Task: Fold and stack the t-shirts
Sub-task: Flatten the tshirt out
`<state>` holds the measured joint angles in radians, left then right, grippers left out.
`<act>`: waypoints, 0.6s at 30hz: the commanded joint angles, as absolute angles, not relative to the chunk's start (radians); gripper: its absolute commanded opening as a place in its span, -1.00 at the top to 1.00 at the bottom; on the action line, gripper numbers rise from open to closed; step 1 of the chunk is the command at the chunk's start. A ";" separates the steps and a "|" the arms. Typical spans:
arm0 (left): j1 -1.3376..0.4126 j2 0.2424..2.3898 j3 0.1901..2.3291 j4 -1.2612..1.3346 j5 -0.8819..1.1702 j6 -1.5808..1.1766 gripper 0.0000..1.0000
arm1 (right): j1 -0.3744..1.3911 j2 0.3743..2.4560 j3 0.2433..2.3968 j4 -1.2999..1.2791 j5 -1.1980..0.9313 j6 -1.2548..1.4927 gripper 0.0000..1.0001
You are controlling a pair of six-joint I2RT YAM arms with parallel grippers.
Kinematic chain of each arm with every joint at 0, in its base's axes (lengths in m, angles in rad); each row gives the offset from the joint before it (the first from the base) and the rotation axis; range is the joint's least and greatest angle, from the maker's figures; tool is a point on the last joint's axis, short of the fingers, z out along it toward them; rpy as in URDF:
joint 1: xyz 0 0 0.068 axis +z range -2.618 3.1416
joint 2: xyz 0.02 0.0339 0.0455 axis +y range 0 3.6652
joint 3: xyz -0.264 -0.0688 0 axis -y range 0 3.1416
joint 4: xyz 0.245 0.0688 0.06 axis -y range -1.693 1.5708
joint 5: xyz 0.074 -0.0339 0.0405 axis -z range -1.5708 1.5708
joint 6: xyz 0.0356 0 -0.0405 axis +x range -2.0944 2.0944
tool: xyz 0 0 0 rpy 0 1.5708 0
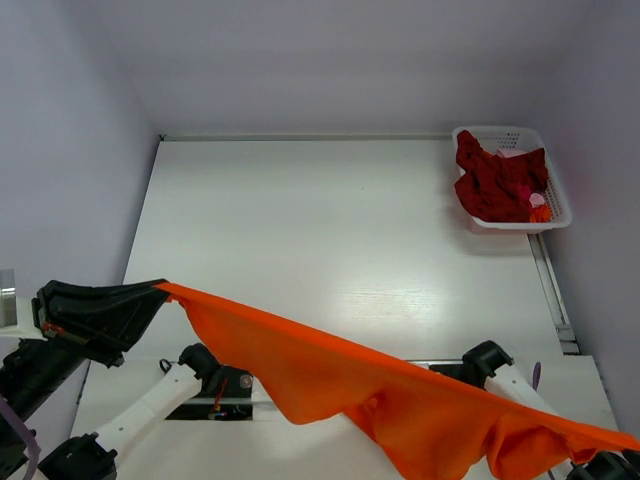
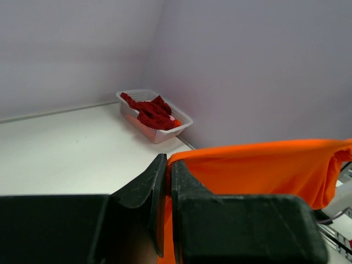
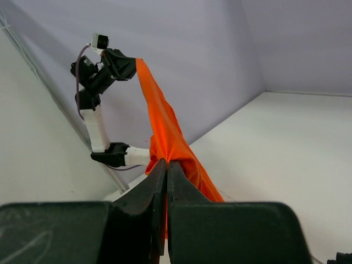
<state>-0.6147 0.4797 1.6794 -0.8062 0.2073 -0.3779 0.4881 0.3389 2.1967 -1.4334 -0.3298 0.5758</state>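
Note:
The bright orange t-shirt [image 1: 350,385] hangs stretched in the air between my two grippers, above the near edge of the table. My left gripper [image 1: 160,288] is shut on one end of it at the left; the cloth shows pinched in its jaws in the left wrist view [image 2: 258,165]. My right gripper [image 3: 166,163] is shut on the other end; it lies at or past the bottom right corner of the top view. The orange cloth [image 3: 165,132] runs from it up to the left gripper [image 3: 132,63]. Dark red t-shirts [image 1: 495,185] lie crumpled in the white basket [image 1: 556,205].
The white lattice basket [image 2: 181,115] stands at the table's far right corner, against the wall. A metal rail [image 1: 552,290] runs along the right edge of the table [image 1: 330,220]. Purple walls close in the left, back and right sides.

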 commanded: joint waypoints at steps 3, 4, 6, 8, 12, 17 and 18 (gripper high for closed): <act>-0.600 0.451 1.759 -0.703 -0.021 -0.342 1.00 | 0.549 0.261 2.227 -1.310 -0.247 0.618 1.00; -0.600 0.456 1.756 -0.704 -0.035 -0.341 1.00 | 0.549 0.258 2.211 -1.292 -0.247 0.617 1.00; -0.600 0.466 1.732 -0.715 -0.096 -0.341 1.00 | 0.549 0.253 2.157 -1.282 -0.236 0.611 1.00; -0.600 0.474 1.704 -0.718 -0.135 -0.333 1.00 | 0.549 0.245 2.108 -1.255 -0.227 0.600 1.00; -0.600 0.462 1.602 -0.683 -0.198 -0.327 1.00 | 0.549 0.245 2.008 -1.232 -0.178 0.577 1.00; -0.600 0.486 1.546 -0.673 -0.264 -0.357 1.00 | 0.549 0.256 1.835 -1.187 -0.135 0.552 1.00; -0.600 0.492 1.528 -0.672 -0.276 -0.360 1.00 | 0.549 0.258 1.809 -1.174 -0.133 0.551 1.00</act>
